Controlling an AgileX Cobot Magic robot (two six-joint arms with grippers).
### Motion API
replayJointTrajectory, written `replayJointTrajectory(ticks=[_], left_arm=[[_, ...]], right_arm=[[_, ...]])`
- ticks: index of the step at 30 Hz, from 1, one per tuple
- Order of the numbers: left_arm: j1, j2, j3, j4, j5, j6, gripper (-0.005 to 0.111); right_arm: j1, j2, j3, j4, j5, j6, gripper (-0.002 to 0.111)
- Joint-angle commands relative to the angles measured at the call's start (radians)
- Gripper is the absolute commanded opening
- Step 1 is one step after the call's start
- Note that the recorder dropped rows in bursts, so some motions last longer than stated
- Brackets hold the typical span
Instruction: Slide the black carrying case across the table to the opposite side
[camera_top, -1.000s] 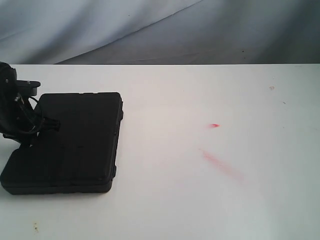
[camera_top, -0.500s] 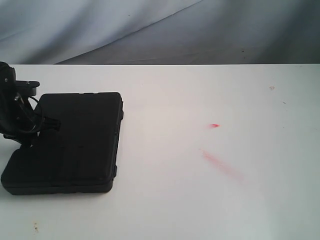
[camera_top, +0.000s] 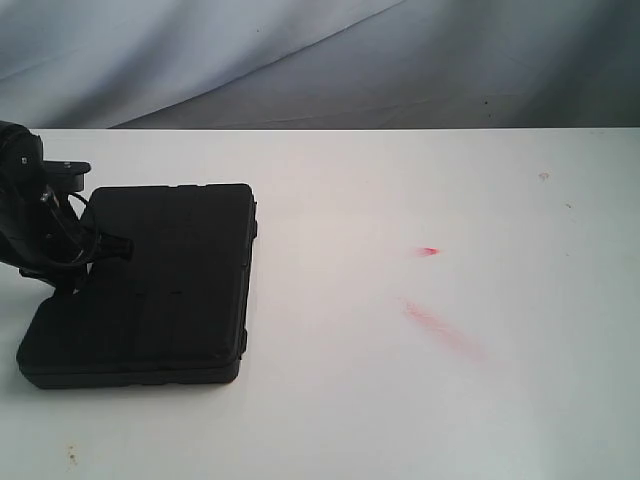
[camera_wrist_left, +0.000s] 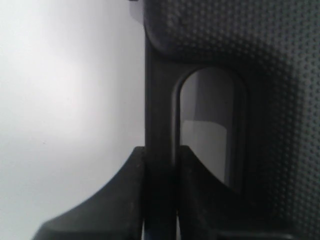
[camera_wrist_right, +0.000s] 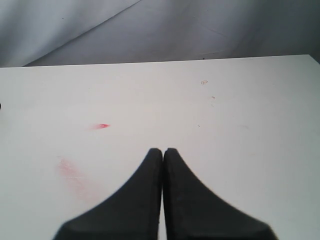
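Note:
The flat black case (camera_top: 150, 285) lies on the left part of the white table (camera_top: 400, 400). At its left edge my left gripper (camera_top: 82, 262) is shut on the handle bar beside the cut-out slot. In the left wrist view the two fingers clamp the thin black handle bar (camera_wrist_left: 159, 100), one finger (camera_wrist_left: 115, 200) outside the case and the other inside the slot (camera_wrist_left: 210, 130); the gripper (camera_wrist_left: 160, 155) sits tight on it. My right gripper (camera_wrist_right: 163, 152) is shut and empty above bare table, far from the case, and is out of the exterior view.
Two pinkish-red marks stain the table right of centre: a small spot (camera_top: 428, 251) and a longer smear (camera_top: 440, 328). A grey cloth backdrop (camera_top: 320, 60) hangs behind the far edge. A few dark specks (camera_top: 543, 176) dot the right side.
The case and my left gripper have shifted a little to the right across the table. My right gripper has not moved.

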Motion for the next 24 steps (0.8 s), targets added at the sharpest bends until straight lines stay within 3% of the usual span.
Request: replayJointTrajectory(ticks=[1, 7, 15, 24], left_arm=[[-0.009, -0.011, 0.004, -0.02, -0.013, -0.01, 0.0], [-0.009, -0.011, 0.004, -0.02, -0.013, -0.01, 0.006], [-0.009, -0.011, 0.004, -0.02, 0.001, -0.01, 0.034], [-0.009, -0.011, 0.002, -0.012, 0.006, 0.0, 0.035]], right_arm=[[-0.004, -0.006, 0.003, 0.004, -0.002, 0.002, 0.0], [-0.004, -0.006, 0.003, 0.004, -0.002, 0.002, 0.0], [-0.004, -0.006, 0.003, 0.004, -0.002, 0.002, 0.0], [-0.004, -0.006, 0.003, 0.004, -0.002, 0.002, 0.0]])
